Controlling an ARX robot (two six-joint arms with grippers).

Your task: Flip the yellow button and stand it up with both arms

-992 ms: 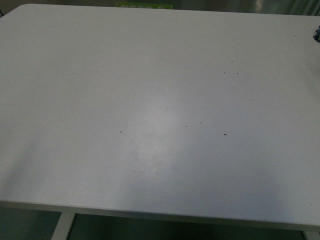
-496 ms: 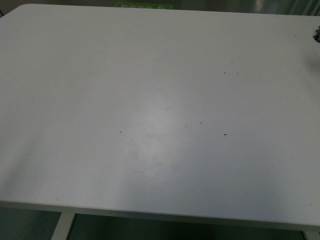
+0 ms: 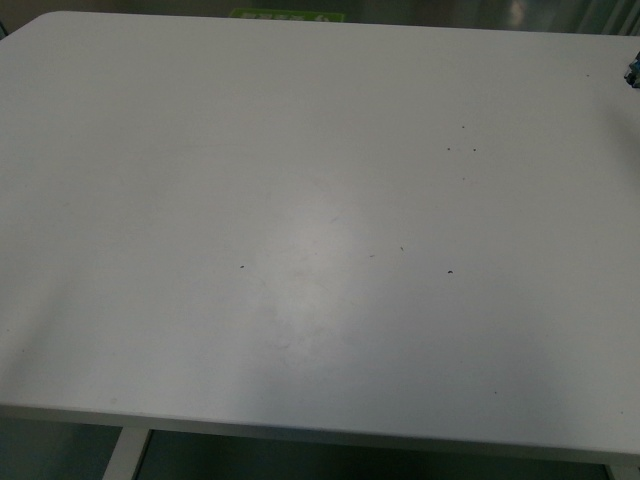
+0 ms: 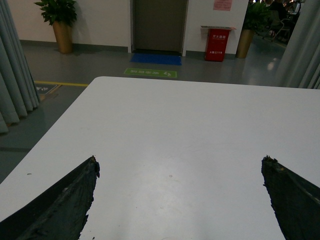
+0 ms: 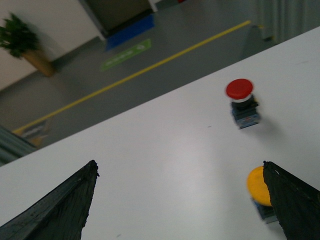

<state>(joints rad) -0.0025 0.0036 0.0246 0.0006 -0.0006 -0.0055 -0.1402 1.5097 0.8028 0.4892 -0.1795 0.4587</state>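
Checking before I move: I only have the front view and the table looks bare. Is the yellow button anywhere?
Observer: Yes. The right wrist view shows the yellow button on the white table, partly hidden behind one finger of the right pincer.
Operator: Anything else near it?
Observer: A red button stands apart from it, cap up.
Operator: Right pincer open?
Observer: Open, nothing between its fingers.
Operator: Left side?
Observer: The left pincer is open over bare table, no button in its view.
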